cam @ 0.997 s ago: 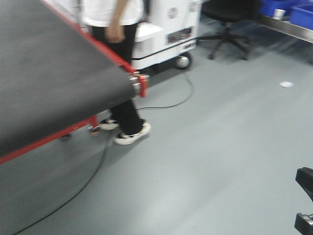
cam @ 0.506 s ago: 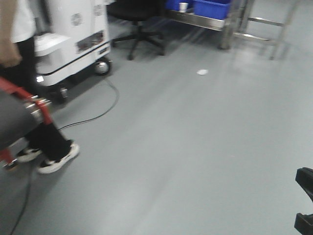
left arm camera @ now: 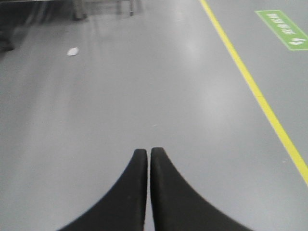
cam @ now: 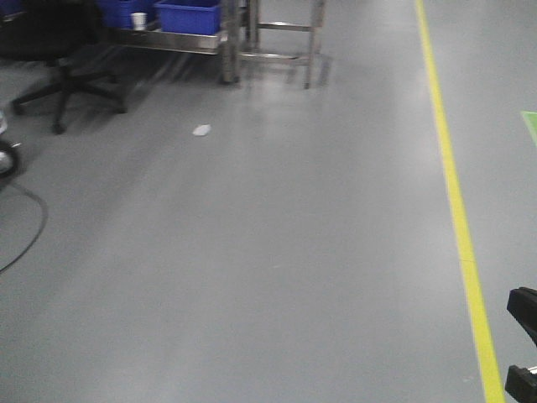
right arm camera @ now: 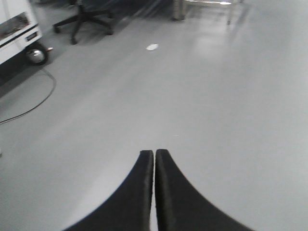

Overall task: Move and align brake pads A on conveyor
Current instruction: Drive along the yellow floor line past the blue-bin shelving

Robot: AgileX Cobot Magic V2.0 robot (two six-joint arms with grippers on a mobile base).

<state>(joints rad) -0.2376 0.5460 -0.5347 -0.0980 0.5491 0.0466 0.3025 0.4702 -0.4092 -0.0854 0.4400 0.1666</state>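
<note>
The left fingers (left arm camera: 131, 197) and the right fingers (right arm camera: 174, 197) are each pressed tip to tip with nothing between them, over bare grey floor (cam: 268, 252). Beyond them are a yellow line (cam: 453, 185) on the right and, far left, an office chair (cam: 67, 75) and blue bins (cam: 189, 15); neither the brake pads A nor the conveyor is in view. Such pads are probably stiff, dense and flat-lying, so a pinch across the long edges near the middle would likely hold best.

I'm seeing soft overhead light glaring palely off the grey floor (cam: 277, 252). The wrist views are coming through slightly blurred, and the far corners are dimming into shadow.
</note>
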